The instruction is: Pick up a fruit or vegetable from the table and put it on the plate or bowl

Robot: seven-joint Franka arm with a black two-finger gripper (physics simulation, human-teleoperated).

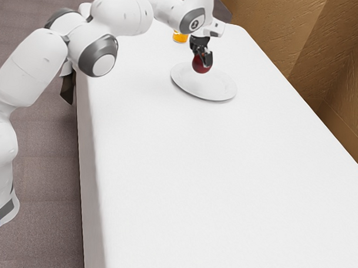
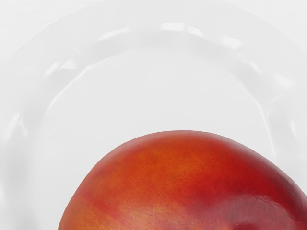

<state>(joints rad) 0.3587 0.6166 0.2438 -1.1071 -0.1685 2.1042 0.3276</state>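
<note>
Red-orange fruit (image 2: 192, 187): round, smooth-skinned, close under the hand in the wrist view, with the white plate (image 2: 144, 45) spread beneath it.

Gripper (image 1: 201, 57): upper middle of the exterior view, pointing down. Its black fingers are set wide apart around the fruit from two sides. The fruit sits between the jaws and bulges below the tips.

Position: over the plate, toward its upper-left part rather than dead centre. Whether it touches the plate or hangs just above cannot be told.

Plate: shallow, low-rimmed, on the white table (image 1: 195, 181).

Orange object (image 1: 180, 36): on the table just behind the hand, near the plate's far edge.

Hazards, as judged:
- A round fruit let go from any height may roll across so flat a dish and over the rim.
- Uneven opening of the fingers could push it sideways.
- A careless lift-away could clip the orange object.
</note>
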